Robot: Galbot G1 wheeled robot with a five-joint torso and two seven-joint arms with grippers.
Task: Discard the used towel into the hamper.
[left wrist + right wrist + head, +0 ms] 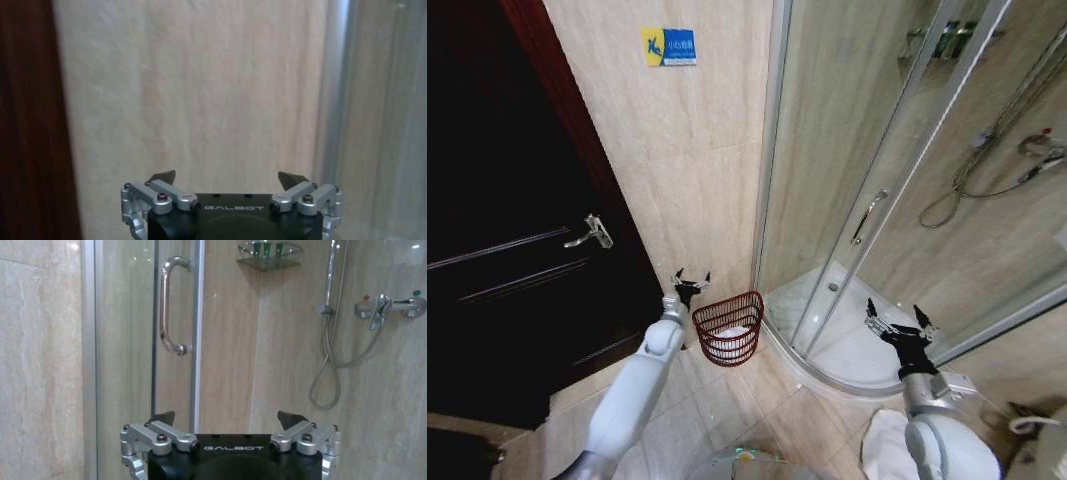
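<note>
The hamper (728,327), a small dark red wire basket, stands on the floor tiles against the beige wall, beside the shower enclosure. Something white (733,333) lies in its bottom, apparently the towel. My left gripper (691,280) hangs open and empty just left of the hamper's rim and slightly above it. In the left wrist view that gripper (227,176) faces the bare wall tile. My right gripper (899,319) is open and empty farther right, in front of the shower's curved base. In the right wrist view it (227,416) points at the glass door.
A dark wooden door (507,250) with a metal handle (592,233) fills the left side. The glass shower enclosure (877,200) with its door handle (172,310) and raised curved base (827,365) bounds the right. A white shape (882,445) lies on the floor by my right arm.
</note>
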